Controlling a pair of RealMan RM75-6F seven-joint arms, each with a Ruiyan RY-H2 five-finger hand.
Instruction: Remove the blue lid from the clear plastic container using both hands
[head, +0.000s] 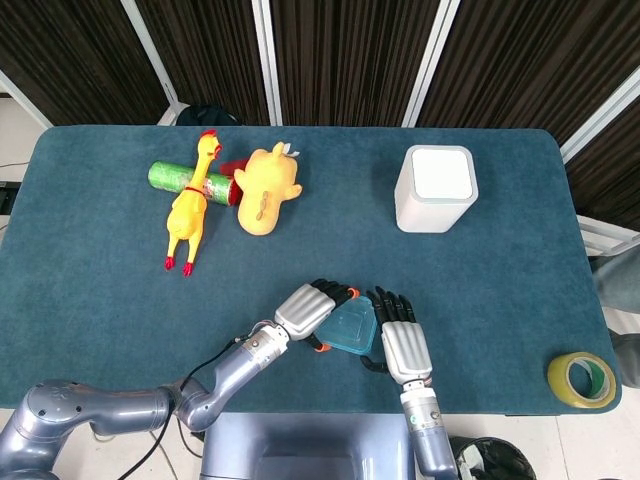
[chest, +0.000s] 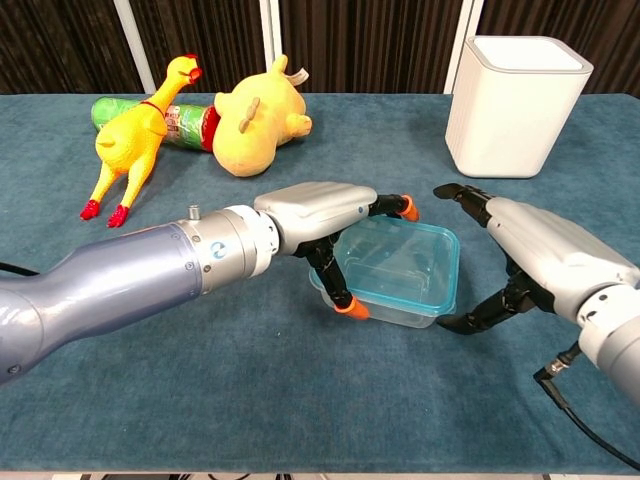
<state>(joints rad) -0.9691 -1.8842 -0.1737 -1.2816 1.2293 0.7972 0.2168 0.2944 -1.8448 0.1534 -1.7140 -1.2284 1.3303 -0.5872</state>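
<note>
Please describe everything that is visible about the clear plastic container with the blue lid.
The clear plastic container is a shallow rectangular box with rounded corners and see-through walls; it looks empty. Its blue lid, translucent with a raised rim, is still on top. It sits near the front edge of the teal table. The left hand grips its left side with orange-tipped fingers. The right hand is at its right side, fingers spread; contact is unclear.
</note>
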